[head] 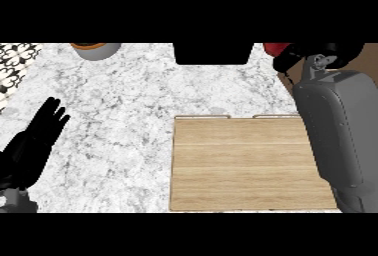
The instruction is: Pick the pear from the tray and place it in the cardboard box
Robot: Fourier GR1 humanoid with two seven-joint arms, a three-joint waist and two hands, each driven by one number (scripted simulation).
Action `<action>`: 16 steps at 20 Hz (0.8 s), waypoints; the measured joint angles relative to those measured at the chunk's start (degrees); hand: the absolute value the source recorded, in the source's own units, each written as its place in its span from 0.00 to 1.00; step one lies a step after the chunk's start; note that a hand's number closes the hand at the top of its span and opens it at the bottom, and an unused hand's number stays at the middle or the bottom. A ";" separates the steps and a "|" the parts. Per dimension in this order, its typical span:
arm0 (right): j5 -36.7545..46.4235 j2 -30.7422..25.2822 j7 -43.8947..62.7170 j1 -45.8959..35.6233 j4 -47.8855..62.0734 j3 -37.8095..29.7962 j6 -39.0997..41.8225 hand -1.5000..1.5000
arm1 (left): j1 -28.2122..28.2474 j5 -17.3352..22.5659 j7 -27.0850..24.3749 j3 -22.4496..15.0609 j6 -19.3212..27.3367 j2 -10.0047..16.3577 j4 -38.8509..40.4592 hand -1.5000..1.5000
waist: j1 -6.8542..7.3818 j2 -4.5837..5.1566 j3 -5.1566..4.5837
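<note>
The wooden tray (244, 165) lies on the marble counter at the lower right, and its top shows bare. The pear is partly in view. A dark box-shaped container (212, 53) stands at the counter's back edge, cut off by the view's top. My right forearm (339, 130) runs up along the tray's right side. My right hand (294, 59) is at the back right, just right of the dark container, and holds the red pear, which it partly hides. My left hand (38, 135) rests open at the left edge, fingers up.
A grey cup (97, 50) with an orange top stands at the back left. A black-and-white patterned surface (18, 60) borders the counter's far left. A brown strip (368, 60) shows beyond the counter at the right.
</note>
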 measured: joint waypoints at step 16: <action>-2.85 -13.48 -12.08 2.24 10.04 -9.90 -5.40 1.00 | 0.68 -0.64 -1.09 0.45 -1.13 -0.83 0.32 0.50 | 0.56 0.30 0.03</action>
